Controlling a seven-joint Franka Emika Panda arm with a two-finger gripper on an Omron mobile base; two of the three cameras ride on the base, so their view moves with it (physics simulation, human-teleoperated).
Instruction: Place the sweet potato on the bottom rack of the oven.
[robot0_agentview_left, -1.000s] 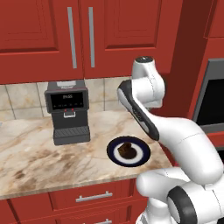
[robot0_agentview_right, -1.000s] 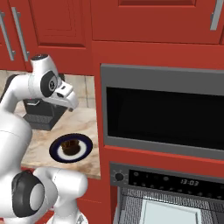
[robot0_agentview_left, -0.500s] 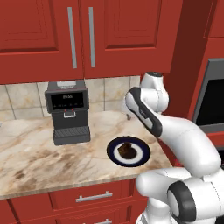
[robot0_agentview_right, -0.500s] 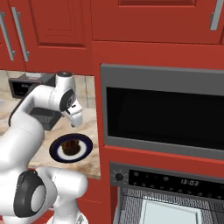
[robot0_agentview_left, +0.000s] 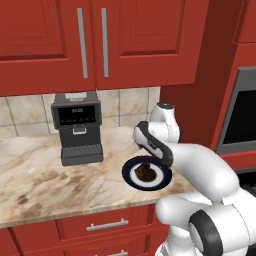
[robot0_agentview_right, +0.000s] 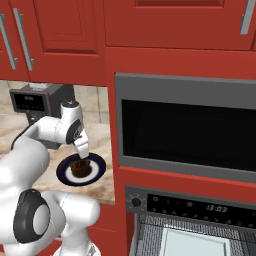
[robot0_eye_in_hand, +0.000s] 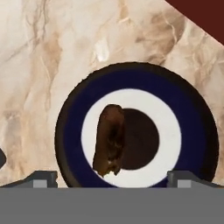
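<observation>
The sweet potato (robot0_eye_in_hand: 109, 140) is a dark brown rough lump lying on a blue-rimmed plate (robot0_eye_in_hand: 74, 113), partly over its dark round centre. My gripper (robot0_eye_in_hand: 113, 177) hangs straight above it, open, with one fingertip (robot0_eye_in_hand: 43, 177) on each side and nothing between them. From the right base view the gripper (robot0_agentview_right: 83, 155) sits just above the sweet potato (robot0_agentview_right: 78, 168) on the plate (robot0_agentview_right: 62, 173). Low on the right is the oven (robot0_agentview_right: 190, 202), with the pale bottom rack (robot0_agentview_right: 192, 242) showing under its control panel. In the left base view my forearm covers the hand above the sweet potato (robot0_agentview_left: 145, 172).
A black coffee machine (robot0_agentview_left: 77, 127) stands on the marble counter (robot0_agentview_left: 40, 185) to the left of the plate (robot0_agentview_left: 131, 176). A black-windowed, grey-framed unit (robot0_agentview_right: 185, 127) sits above the oven. Red cabinets (robot0_agentview_left: 100, 40) hang overhead, and a red side wall stands right of the plate.
The arm has swung down and forward from a raised pose, bringing the open gripper low over the plate. The sweet potato and plate have not moved.
</observation>
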